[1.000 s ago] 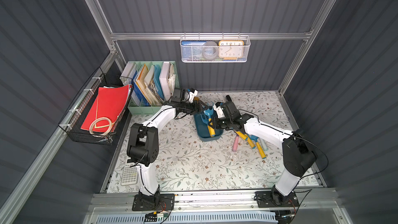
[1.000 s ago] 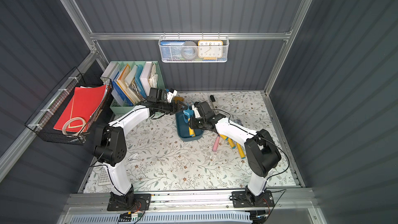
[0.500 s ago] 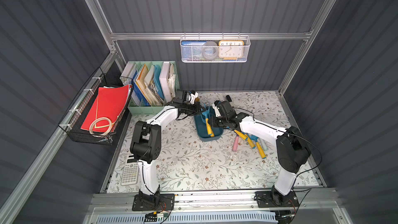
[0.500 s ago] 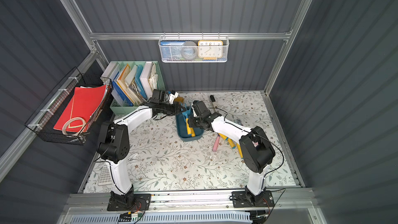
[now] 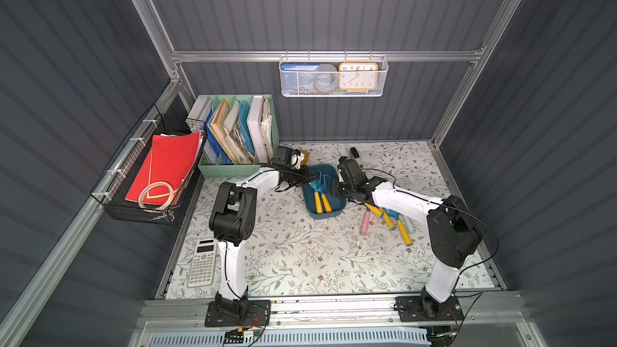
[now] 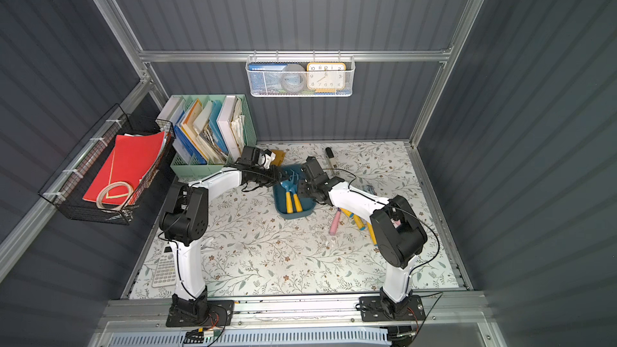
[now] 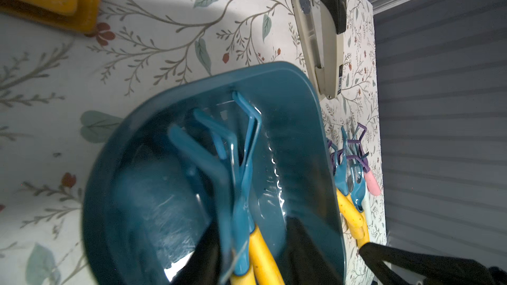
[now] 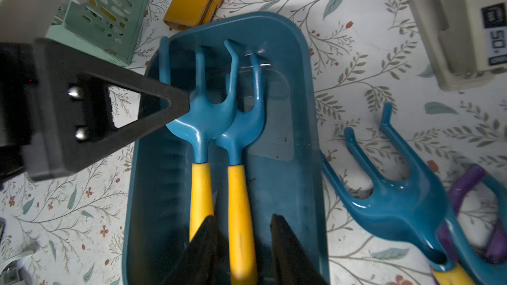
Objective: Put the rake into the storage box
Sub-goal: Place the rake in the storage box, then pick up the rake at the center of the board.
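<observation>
Floral mat (image 5: 300, 262) carries the box (image 8: 310, 105) with two rakes (image 8: 238, 187) lying inside; right gripper (image 8: 241, 231) jaws parted astride one handle, seemingly let go; left gripper (image 8: 175, 105) open at the box rim; more rakes (image 5: 389, 218) remain outside.

Layout of the tabletop around the storage box (image 5: 323, 212).
Two rakes (image 8: 219, 143) are lying side by side in the storage box; further rakes (image 5: 387, 216) are lying right of it, the file organizer (image 5: 235, 168) is standing behind-left, and the calculator (image 5: 202, 263) is lying front-left.
</observation>
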You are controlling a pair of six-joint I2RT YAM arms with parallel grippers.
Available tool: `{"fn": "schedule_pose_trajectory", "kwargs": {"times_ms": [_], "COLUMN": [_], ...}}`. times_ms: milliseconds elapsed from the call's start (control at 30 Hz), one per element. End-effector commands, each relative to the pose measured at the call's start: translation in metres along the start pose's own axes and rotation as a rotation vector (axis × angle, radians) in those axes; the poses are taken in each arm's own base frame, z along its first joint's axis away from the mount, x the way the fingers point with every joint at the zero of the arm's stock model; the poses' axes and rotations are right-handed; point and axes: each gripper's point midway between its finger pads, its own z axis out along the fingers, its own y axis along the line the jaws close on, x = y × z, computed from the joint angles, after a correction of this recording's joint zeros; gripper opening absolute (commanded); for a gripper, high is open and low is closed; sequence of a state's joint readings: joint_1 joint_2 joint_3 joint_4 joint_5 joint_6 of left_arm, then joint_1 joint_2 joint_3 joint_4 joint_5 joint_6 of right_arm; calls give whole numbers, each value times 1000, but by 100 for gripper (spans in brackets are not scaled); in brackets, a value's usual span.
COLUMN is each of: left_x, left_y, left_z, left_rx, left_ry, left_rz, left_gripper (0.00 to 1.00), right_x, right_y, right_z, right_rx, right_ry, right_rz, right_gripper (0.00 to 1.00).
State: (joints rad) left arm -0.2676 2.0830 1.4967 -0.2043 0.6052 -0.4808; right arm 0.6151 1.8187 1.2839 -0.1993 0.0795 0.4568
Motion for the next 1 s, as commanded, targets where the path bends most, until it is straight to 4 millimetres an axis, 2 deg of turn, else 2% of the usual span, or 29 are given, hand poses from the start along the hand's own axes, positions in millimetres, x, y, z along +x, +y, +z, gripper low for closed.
{"fn": "schedule_pose_trajectory", "kwargs": {"times_ms": [0, 100, 300, 467, 600, 733, 867, 967], "left_x": [-3, -3, -12, -22, -19, -18, -17, -15], "left_y": [-2, -1, -3, 2, 4, 5, 5, 5], "left_z": [-4, -6, -16, -30, -27, -23, -21, -20], "left_rx": [-2, -10, -57, -146, -137, -127, -115, -113], "left_ry": [-5, -8, -38, -92, -81, -74, -68, -63], "left_rz": [9, 10, 13, 29, 18, 5, -1, -3], "left_gripper": [58, 59, 57, 58, 58, 58, 58, 58], "right_x": [-1, -3, -5, 19, 37, 50, 72, 82], "right_y": [-26, -38, -82, -143, -172, -176, -168, -161], "right_z": [-9, -13, -25, -31, -34, -33, -29, -29], "right_rx": [128, 174, 315, 420, 439, 425, 377, 335], "right_ry": [-28, -45, -63, 43, 103, 149, 249, 282], "right_rz": [37, 60, 142, 301, 362, 344, 350, 367], "right_gripper": [39, 40, 53, 54, 54, 54, 54, 53]}}
